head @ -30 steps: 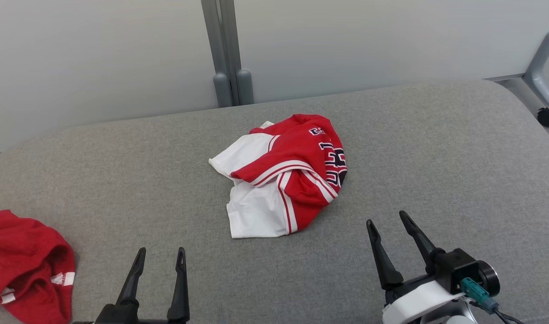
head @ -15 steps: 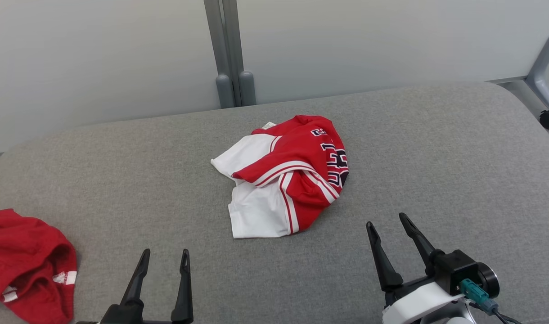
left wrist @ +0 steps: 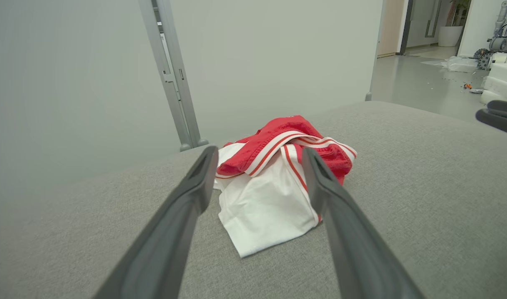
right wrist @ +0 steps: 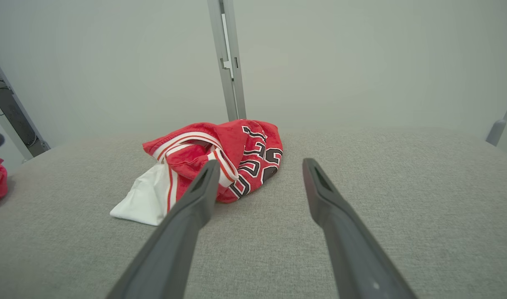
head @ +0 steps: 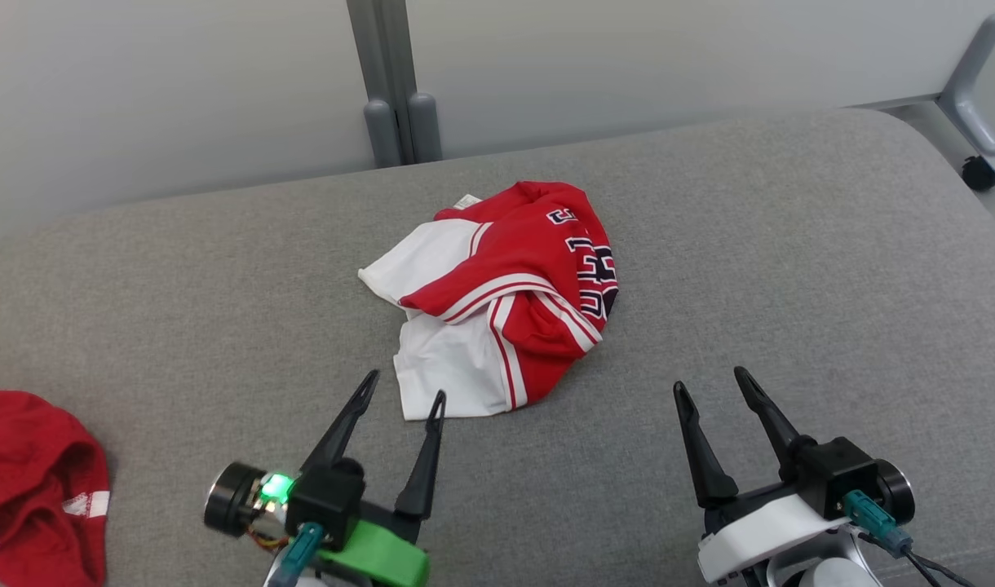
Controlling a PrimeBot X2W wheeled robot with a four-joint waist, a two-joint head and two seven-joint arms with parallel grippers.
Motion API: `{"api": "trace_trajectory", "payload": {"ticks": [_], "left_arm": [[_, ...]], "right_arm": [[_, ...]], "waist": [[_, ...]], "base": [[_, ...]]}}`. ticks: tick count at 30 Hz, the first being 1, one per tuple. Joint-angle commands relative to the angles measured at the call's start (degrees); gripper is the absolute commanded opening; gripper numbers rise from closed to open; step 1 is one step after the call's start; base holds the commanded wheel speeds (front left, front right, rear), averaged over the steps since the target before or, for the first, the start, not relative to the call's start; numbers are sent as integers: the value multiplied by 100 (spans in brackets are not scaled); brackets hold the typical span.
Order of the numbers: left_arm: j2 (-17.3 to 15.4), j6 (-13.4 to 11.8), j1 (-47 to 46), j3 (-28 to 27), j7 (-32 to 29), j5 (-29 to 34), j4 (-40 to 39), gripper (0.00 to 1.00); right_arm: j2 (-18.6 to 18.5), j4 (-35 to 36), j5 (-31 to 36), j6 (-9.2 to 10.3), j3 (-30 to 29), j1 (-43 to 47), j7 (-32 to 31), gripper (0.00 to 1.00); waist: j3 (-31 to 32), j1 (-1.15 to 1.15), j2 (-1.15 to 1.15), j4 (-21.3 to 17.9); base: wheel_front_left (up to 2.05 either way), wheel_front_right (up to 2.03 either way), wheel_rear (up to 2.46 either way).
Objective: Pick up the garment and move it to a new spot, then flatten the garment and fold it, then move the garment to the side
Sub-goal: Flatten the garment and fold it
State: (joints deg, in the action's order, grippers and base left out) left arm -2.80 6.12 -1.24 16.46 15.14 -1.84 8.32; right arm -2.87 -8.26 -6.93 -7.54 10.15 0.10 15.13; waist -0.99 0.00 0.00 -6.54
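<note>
**Lining up the first grasp on the crumpled jersey**

The grey padded surface (head: pixel 791 244) is carrying everything here. The garment (head: pixel 506 293), a red and white jersey, is lying bunched near its middle, red folds piled over a white panel and dark lettering (head: pixel 595 269) showing along its right side. A second red cloth (head: pixel 33 465) is sitting well apart at the far left edge; it is best left alone.

The left gripper (head: pixel 406 386) is hovering just beside the jersey's near white corner (head: pixel 432 399), jaws spread wide and holding nothing. In its wrist view the two fingers are framing the heap squarely. The right gripper (head: pixel 709 378) is waiting to the right, near the jersey but clear of it, jaws likewise parted and empty.

By my reading, the pick-up is only starting. The left arm is looking better placed to take it. A good grasp here is probably one that goes low, with one finger sliding under the loose white corner rather than pinching the top of the heap, so that several layers are caught and the cloth is lifting as one piece. Closing too high is risking a single fold that slips out. The soft surface is giving little to push against, so a slow descent is the safer choice.
</note>
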Motion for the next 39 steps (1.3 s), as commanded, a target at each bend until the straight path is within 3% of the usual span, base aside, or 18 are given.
{"api": "trace_trajectory", "payload": {"ticks": [1,12,28,29,30,36,39], "left_arm": [[-18,47,-287,135,0,107,110,100],[-181,133,-2055,1483,-2,441,1537,100],[-243,1,-3153,1870,-1,663,2707,100],[-238,-1,-3198,1878,-1,650,2749,83],[-239,-2,-3249,1882,-2,630,2793,0],[-233,31,-3432,1858,-2,403,2733,0],[-153,107,-3486,1705,-2,-219,2655,0]], "right_arm": [[-3,39,22,10,2,-94,3,100],[-2,173,-90,10,-69,-464,3,100],[-2,212,-282,10,-69,-768,3,100],[-2,208,-295,10,-65,-776,3,100],[-3,202,-303,10,-59,-781,3,100],[-2,190,-395,10,-58,-840,3,100],[-2,214,-473,10,-77,-828,3,100]], "waist": [[-241,0,0,-159],[-1019,0,0,-592],[-1483,0,0,-760],[-1493,0,0,-767],[-1505,0,0,-779],[-1495,0,0,-884],[-1481,0,0,-930]], "base": [[0,0,0],[0,0,0],[0,0,0],[0,0,0],[0,0,0],[0,0,0],[0,0,0]]}}
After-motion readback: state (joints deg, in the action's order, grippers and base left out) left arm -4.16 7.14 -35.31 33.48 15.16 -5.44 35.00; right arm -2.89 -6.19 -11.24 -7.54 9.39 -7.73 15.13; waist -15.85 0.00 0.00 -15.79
